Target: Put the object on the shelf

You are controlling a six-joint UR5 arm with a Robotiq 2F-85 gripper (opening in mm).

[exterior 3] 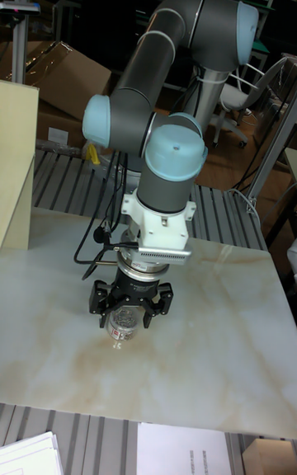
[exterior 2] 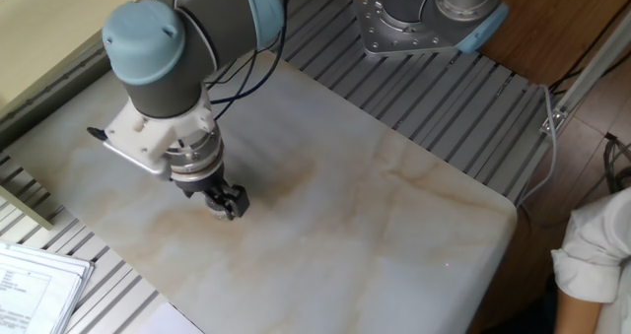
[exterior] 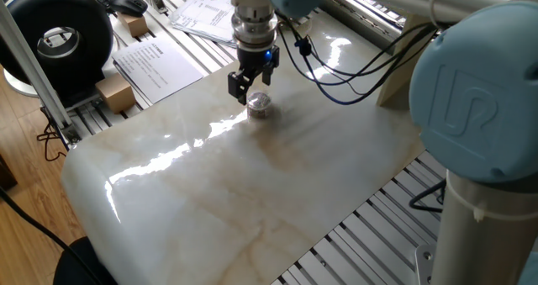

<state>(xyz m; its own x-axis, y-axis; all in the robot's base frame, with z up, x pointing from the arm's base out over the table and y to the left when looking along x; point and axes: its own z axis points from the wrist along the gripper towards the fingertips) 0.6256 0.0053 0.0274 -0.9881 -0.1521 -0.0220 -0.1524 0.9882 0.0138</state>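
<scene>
The object (exterior: pixel 258 105), a tiny clear jar with a silvery lid, is at the far side of the marble tabletop (exterior: pixel 252 192). It sits between the fingers of my gripper (exterior: pixel 251 90), which points straight down and is open around it. In the tall fixed view the object (exterior 3: pixel 124 323) sits between the fingertips of the gripper (exterior 3: pixel 130 317), on the marble. In the other fixed view the gripper (exterior 2: pixel 223 204) hides most of it. The shelf (exterior 3: pixel 16 163) shows as a cream board at the left edge, well away from the gripper, and as a beige surface, the shelf (exterior 2: pixel 44 29).
Printed papers (exterior: pixel 151 66), a cardboard block (exterior: pixel 116 92) and a black round device (exterior: pixel 59 37) lie beyond the marble's far left edge. Grey slotted aluminium rails (exterior 2: pixel 463 88) surround the slab. A person's sleeve (exterior 2: pixel 596 260) is at one corner.
</scene>
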